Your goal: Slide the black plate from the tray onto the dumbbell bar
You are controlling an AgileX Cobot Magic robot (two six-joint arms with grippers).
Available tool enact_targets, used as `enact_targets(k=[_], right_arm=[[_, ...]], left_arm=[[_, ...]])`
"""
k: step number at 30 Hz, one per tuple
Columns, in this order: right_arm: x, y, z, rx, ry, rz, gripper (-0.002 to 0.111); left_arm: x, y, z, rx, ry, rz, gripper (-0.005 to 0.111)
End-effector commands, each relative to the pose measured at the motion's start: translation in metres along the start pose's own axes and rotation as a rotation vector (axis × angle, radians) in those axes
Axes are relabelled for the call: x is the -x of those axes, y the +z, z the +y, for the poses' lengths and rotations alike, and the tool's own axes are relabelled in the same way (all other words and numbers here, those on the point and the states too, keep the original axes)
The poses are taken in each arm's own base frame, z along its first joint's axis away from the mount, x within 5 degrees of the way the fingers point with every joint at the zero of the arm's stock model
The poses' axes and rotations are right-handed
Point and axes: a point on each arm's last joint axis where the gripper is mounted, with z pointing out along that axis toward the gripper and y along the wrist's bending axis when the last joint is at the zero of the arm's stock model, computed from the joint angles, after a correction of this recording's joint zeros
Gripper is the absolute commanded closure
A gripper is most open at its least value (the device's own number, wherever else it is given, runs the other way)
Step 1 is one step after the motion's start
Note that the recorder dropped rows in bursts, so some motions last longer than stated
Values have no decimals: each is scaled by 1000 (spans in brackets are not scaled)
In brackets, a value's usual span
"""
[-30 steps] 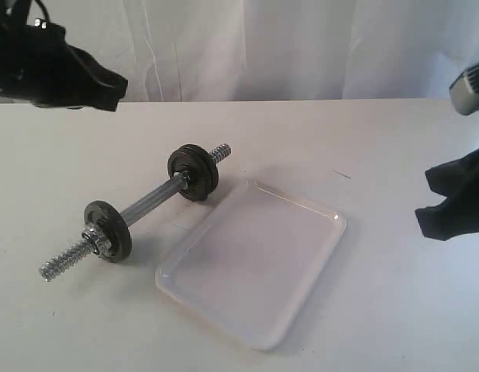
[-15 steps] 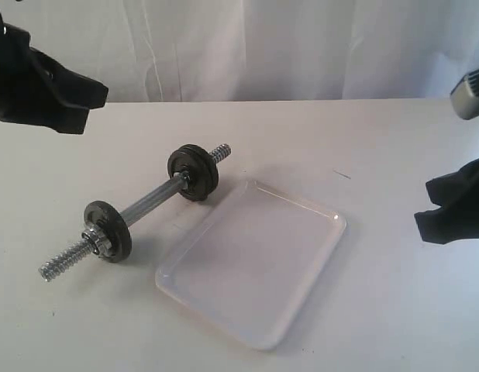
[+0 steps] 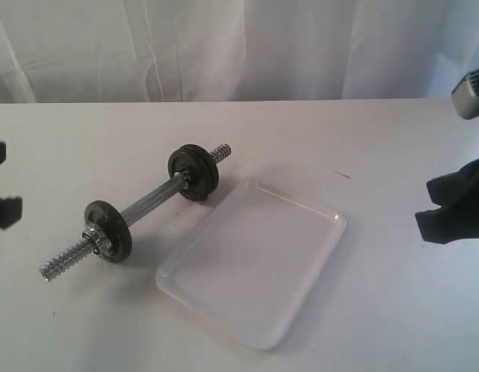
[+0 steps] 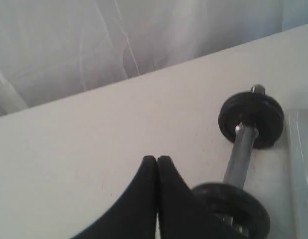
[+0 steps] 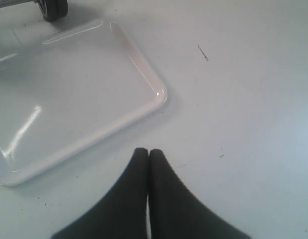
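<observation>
The bar (image 3: 150, 203) lies on the white table (image 3: 379, 310), running on a slant from 8 o'clock to 2 o'clock in the exterior view, with a coarse threaded end bare at each tip. The plate (image 3: 194, 172) is on the bar, upright near the 2 o'clock end. Whether it is one thick disc or two pressed together there cannot be told. Toward the 8 o'clock end stands another black disc (image 3: 109, 231) with a chrome nut (image 3: 94, 240) against its outer face. The tray (image 3: 298, 201) rests flat on the table at the bar's 4 o'clock side, its nearest corner just beside the plate. The left gripper (image 4: 157, 160) has its two black fingers pressed together, tips touching and holding nothing; it shows only as dark pieces at the 9 o'clock edge of the exterior view, apart from the bar. The right gripper (image 5: 148, 152) is likewise closed on itself with nothing between the fingers, at the 3 o'clock edge, well apart from the tray. A pale curtain (image 3: 263, 46) hangs behind the table at 12 o'clock.
</observation>
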Motion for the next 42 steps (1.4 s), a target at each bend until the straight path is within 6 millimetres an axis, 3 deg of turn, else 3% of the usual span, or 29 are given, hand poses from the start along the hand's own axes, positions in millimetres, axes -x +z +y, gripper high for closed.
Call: enact_targets(k=[1, 14, 16, 21, 32, 42], right_arm=[[-1, -1, 0, -1, 12, -6, 108], [-1, -1, 0, 0, 12, -4, 108], [-1, -1, 0, 0, 12, -4, 108], [-1, -1, 0, -1, 12, -5, 108], [-1, -1, 0, 0, 12, 1, 108], [-1, -1, 0, 0, 12, 1, 108]], left_arm=[[-38, -22, -3, -2, -54, 21, 107], [-104, -68, -19, -125, -137, 57, 107], [-101, -75, -19, -138, -178, 1, 107], [-115, -89, -21, -76, -284, 66, 107], [-121, -89, -5, 183, -427, 87, 107], [-121, -90, -4, 195, -385, 98, 107]])
